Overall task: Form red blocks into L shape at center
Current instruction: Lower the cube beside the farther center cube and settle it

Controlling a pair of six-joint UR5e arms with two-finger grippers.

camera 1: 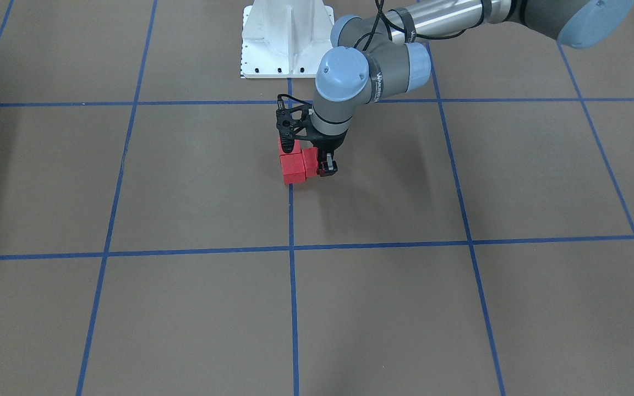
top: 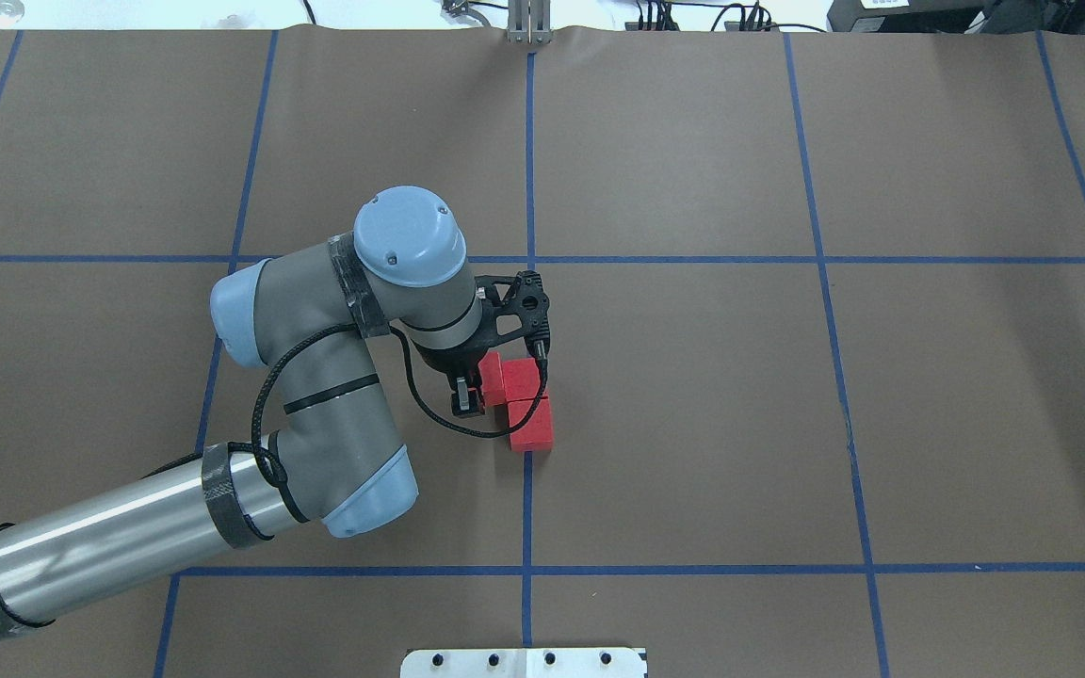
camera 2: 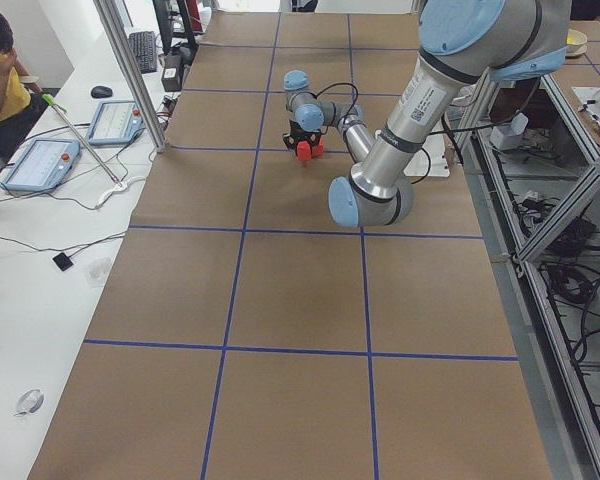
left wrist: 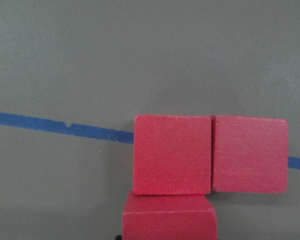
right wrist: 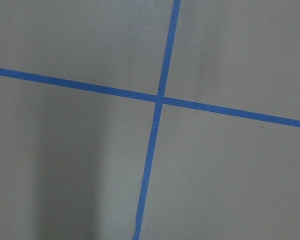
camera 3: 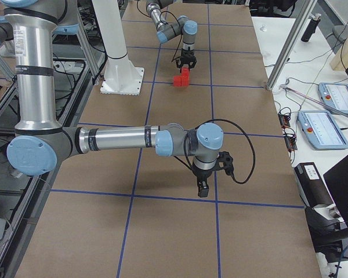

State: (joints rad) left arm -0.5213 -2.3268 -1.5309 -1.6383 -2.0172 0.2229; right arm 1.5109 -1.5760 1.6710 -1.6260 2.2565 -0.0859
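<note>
Front view: left pincer (camera 1: 326, 166) is low at the worktop (camera 1: 130, 192). One finger shows hard by the outer face of the nearest block (camera 1: 310, 162) of the three red blocks (camera 1: 295, 168). The other finger is hidden, so we can't tell if it's clamping, slack or just pushing. Blocks sit at the center (camera 1: 262, 190), two on the tape line (camera 1: 290, 220), the third beside it.

Overhead: nearest block just beside the pincer, corner block (top: 524, 377) next beyond it, last one branching off the corner. All touching, L approx. formed.

Left wrist cam: nearest block closest to the pincer, other two beyond it. Seams tight, one edge a hair off flush.

Right side view: right pincer (camera 3: 203, 188) hangs well apart from the blocks; can't tell its gape.

Handling, we reckon: light, rigid, matte cubes, not fragile, decent friction. Grip across two free parallel faces at mid-height. They're light enough that a nudge shifts the neighbours.
</note>
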